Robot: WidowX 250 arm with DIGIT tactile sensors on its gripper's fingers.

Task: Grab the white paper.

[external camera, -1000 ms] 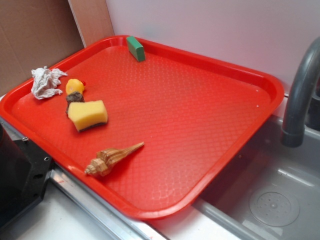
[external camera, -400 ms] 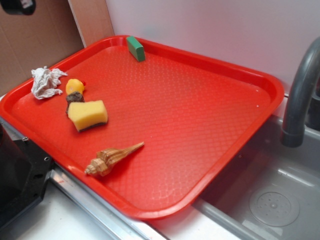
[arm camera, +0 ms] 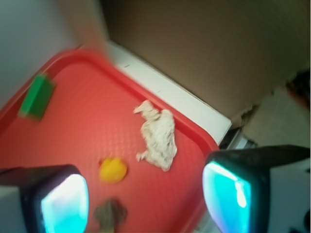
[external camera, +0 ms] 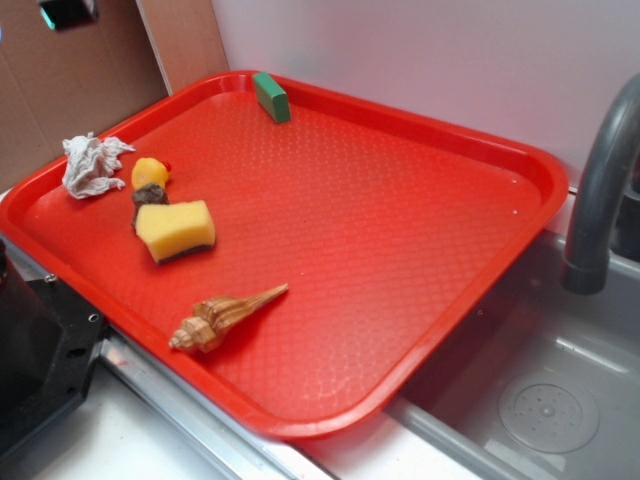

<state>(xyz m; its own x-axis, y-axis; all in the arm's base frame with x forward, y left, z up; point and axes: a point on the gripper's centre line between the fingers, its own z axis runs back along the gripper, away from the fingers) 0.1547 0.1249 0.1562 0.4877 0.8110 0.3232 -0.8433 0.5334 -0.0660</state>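
Change since earlier: a second before, no part of the arm showed in the exterior view; then a dark piece came in at the top left corner, and at this moment the gripper (external camera: 68,12) sat a touch further right there, with a teal glint on it. Everything on the tray had stayed put.
Gripper: high above the far left corner of the tray, touching nothing; in the wrist view (arm camera: 146,196) it hung over the tray's edge.
Fingers: (arm camera: 63,204) spread wide apart, pads glowing teal, nothing between them.
White paper: (external camera: 92,165) a crumpled wad lying on the tray's left rim area, near the corner; in the wrist view (arm camera: 158,135) it lay above the gap between the fingers and well apart from them.
Red tray: (external camera: 420,230) resting on the table beside the sink.
Yellow sponge: (external camera: 175,230) on the tray, near the paper but apart from it.
Small yellow item: (external camera: 149,173) just right of the paper, with a dark lump (external camera: 149,194) touching its near side.
Shell: (external camera: 225,317) a spiral, striped brown, near the tray's front rim.
Green block: (external camera: 271,96) against the tray's far rim.
Sink and tap: basin (external camera: 540,390) to the right, grey tap (external camera: 600,190) over it.
Writing or brands: none that could be read.
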